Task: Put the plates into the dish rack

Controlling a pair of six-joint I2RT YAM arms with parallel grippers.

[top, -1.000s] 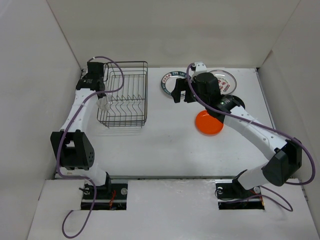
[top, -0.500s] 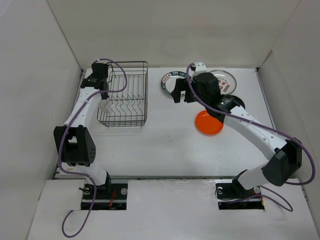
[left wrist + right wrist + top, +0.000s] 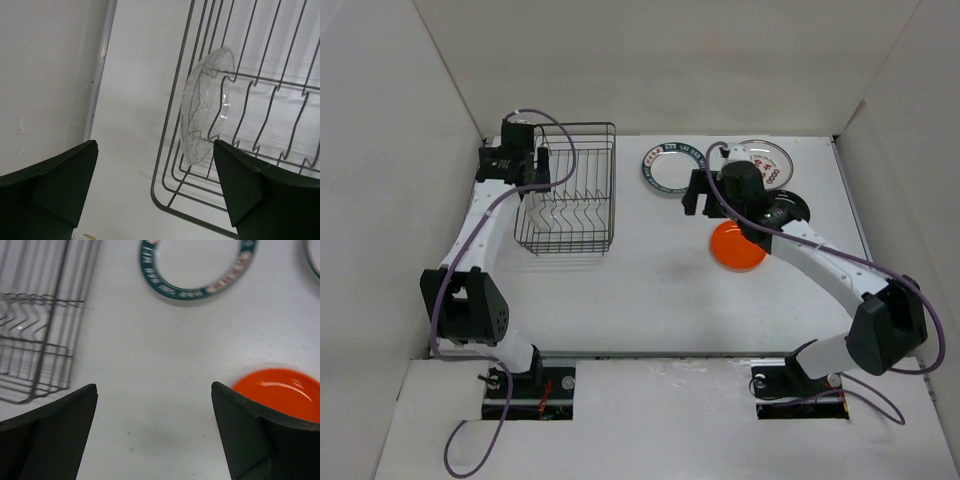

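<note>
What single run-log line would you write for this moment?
left gripper: open | clear plate: on edge in dish rack, unheld | right gripper: open, empty, near orange plate

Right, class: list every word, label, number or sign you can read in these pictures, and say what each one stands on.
Green-rimmed plate: pale and red lettering runs round the rim, too blurred to read.
White plate with red marks: the red marks are too small to read.
Orange plate, clear plate, dish rack: no text visible.
Nothing here can be quoted as it reads.
</note>
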